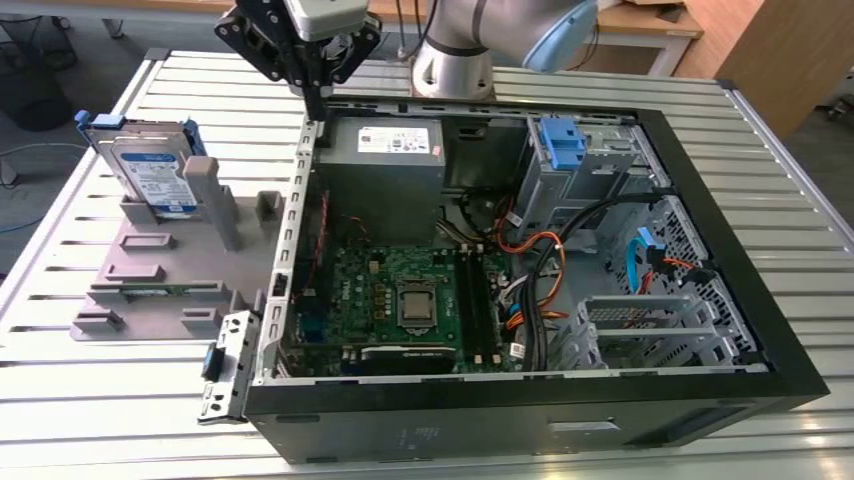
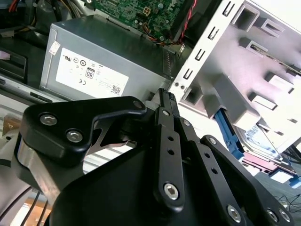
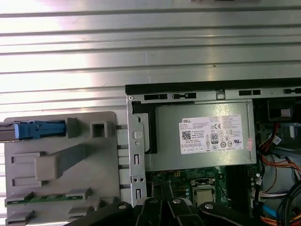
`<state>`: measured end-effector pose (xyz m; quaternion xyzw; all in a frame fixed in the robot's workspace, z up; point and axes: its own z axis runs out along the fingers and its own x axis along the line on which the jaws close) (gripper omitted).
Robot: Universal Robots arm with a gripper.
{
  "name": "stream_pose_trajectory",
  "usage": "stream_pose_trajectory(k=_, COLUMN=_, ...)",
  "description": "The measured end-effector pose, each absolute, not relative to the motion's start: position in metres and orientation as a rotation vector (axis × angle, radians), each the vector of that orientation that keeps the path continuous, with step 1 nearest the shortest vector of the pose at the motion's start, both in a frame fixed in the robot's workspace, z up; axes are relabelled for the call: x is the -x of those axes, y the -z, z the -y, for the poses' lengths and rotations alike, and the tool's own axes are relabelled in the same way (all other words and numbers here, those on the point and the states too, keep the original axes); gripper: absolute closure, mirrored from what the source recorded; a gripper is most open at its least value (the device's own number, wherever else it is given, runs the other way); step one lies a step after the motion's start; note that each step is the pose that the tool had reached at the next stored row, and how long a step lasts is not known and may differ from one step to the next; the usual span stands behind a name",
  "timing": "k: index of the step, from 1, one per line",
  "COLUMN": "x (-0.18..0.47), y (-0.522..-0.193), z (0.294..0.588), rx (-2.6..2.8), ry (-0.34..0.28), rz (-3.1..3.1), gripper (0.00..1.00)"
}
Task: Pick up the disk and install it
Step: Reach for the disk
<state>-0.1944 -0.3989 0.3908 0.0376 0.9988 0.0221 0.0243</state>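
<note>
Pincer [image 2: 165, 95], pressed together and empty, hovers well apart from the upright disk [image 1: 150, 170].

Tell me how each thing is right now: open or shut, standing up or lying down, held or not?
disk: standing on edge in the grey holder, outside the case, not held.
computer case: lying on its side, open, side panel off.
power supply: fitted inside the case.
gripper: above the case's rim near the power supply, fingers shut, holding nothing.
</note>
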Motion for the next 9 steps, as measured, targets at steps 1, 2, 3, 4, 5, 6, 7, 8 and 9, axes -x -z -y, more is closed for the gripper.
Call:
stream_pose_trajectory(k=1, x=0.196, y=-0.391, z=0.399, rx=-0.116, ry=-0.069, rz=-3.09, gripper=0.89)
stream_pose_trajectory(k=2, x=0.198, y=-0.391, z=0.399, rx=-0.116, ry=-0.068, rz=-3.09, gripper=0.89)
stream_pose_trajectory(k=3, x=0.199, y=-0.391, z=0.399, rx=-0.116, ry=-0.068, rz=-3.09, gripper=0.89)
stream_pose_trajectory(k=4, x=0.201, y=-0.391, z=0.399, rx=-0.116, ry=-0.068, rz=-3.09, gripper=0.89)
stream_pose_trajectory(k=5, x=0.203, y=-0.39, z=0.399, rx=-0.116, ry=-0.068, rz=-3.09, gripper=0.89)
stream_pose_trajectory(k=6, x=0.204, y=-0.39, z=0.399, rx=-0.116, ry=-0.068, rz=-3.09, gripper=0.89)
stream_pose_trajectory(k=7, x=0.206, y=-0.39, z=0.399, rx=-0.116, ry=-0.068, rz=-3.09, gripper=0.89)
stream_pose_trajectory(k=8, x=0.207, y=-0.39, z=0.399, rx=-0.116, ry=-0.068, rz=-3.09, gripper=0.89)
stream_pose_trajectory(k=9, x=0.209, y=-0.39, z=0.399, rx=-0.116, ry=-0.068, rz=-3.09, gripper=0.89)
